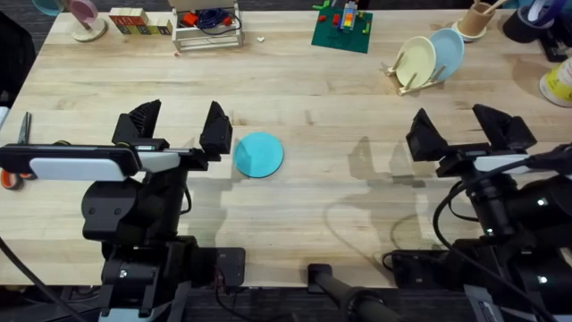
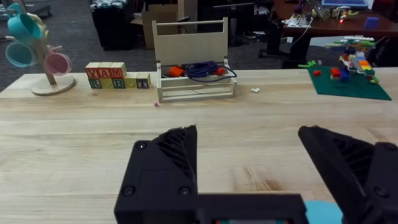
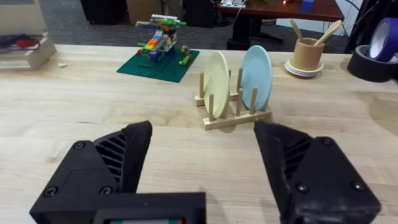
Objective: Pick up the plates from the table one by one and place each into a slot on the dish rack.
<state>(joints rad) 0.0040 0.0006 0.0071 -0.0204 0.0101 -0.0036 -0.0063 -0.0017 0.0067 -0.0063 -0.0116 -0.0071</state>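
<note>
- Two plates are racked: the cream plate (image 3: 216,76) and the light blue plate (image 3: 256,76) stand on edge in the dish rack (image 3: 237,116), side by side in neighbouring slots.
- One is left. The teal plate (image 1: 259,154) lies flat on the table (image 1: 357,197), well away from the dish rack on the left arm's side, nearer the arms than the rack is.
- Your left gripper (image 1: 179,132) sits just beside the teal plate, fingers spread wide with nothing between them. A sliver of teal shows at the corner of the left wrist view (image 2: 323,213), so the plate looks off to one side of the jaws, not between them.
- Your right gripper (image 1: 460,130) is also spread wide and empty, facing the dish rack from some way off.
- Step in hand, as I judge it: the pickup of the last plate.
- Next move calls for shifting the left gripper sideways over the plate's rim, then lowering so one finger gets under or against the edge. A flat, thin plate on smooth wood may slide instead of lifting.
- A free slot on the dish rack will be needed; from the right wrist view I cannot tell for sure which gap stays open beside the cream plate.
</note>
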